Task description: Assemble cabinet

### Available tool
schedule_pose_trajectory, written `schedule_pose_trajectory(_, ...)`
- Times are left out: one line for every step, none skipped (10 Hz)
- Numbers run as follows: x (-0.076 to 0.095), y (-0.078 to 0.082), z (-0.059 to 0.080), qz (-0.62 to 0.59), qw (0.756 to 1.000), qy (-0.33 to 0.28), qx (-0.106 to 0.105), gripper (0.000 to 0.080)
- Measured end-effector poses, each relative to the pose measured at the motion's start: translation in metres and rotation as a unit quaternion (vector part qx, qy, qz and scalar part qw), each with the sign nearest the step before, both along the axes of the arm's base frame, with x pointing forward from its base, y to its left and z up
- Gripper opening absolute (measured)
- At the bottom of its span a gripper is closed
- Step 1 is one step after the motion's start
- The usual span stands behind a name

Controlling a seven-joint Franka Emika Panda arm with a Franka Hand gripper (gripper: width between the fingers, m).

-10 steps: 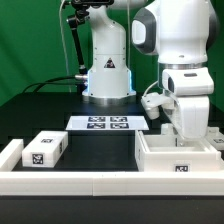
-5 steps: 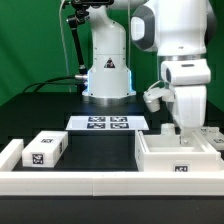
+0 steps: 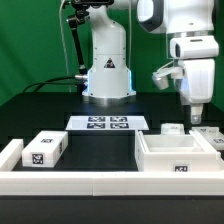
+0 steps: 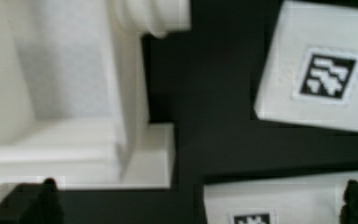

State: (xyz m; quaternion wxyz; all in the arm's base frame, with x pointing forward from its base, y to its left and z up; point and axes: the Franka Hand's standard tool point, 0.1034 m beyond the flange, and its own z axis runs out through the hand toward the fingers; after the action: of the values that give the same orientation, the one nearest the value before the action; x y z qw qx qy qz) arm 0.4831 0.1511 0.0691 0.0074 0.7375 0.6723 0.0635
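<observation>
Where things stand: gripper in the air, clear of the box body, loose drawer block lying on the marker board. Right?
No: the exterior view shows the drawer block on the table, apart from the marker board. The gripper does hang clear of the box body.

The marker board (image 3: pixel 108 123) lies flat on the black table (image 3: pixel 40 108), green backdrop (image 3: pixel 30 40) behind.

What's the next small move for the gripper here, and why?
Probably a sideways shift to centre over the tagged drawer block beside the cabinet body, before any descent. The gripper hovers above the parts with its jaws open and empty, and the wrist view shows that block lying off to one side, not between the fingers.
</observation>
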Motion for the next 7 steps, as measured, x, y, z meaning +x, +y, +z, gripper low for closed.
schedule_pose_trajectory(-0.01, 0.019, -0.001, -0.015, 1.0, -0.002, 0.01, 0.0797)
schedule_pose_trajectory(-0.017, 0.038, -0.003, -0.022, 1.0, -0.001, 0.018, 0.0797)
schedule_pose_trajectory(-0.022, 0.048, -0.01, -0.024, 0.999, 0.001, 0.023, 0.0797)
schedule_pose_trajectory(-0.019, 0.042, -0.009, -0.028, 0.999, 0.002, 0.021, 0.0797)
schedule_pose_trajectory(-0.018, 0.04, -0.009, -0.031, 0.999, 0.002, 0.021, 0.0797)
schedule_pose_trajectory(-0.019, 0.04, -0.01, -0.031, 0.999, 0.002, 0.021, 0.0797)
schedule_pose_trajectory(-0.019, 0.039, -0.011, -0.014, 1.0, 0.001, 0.02, 0.0797)
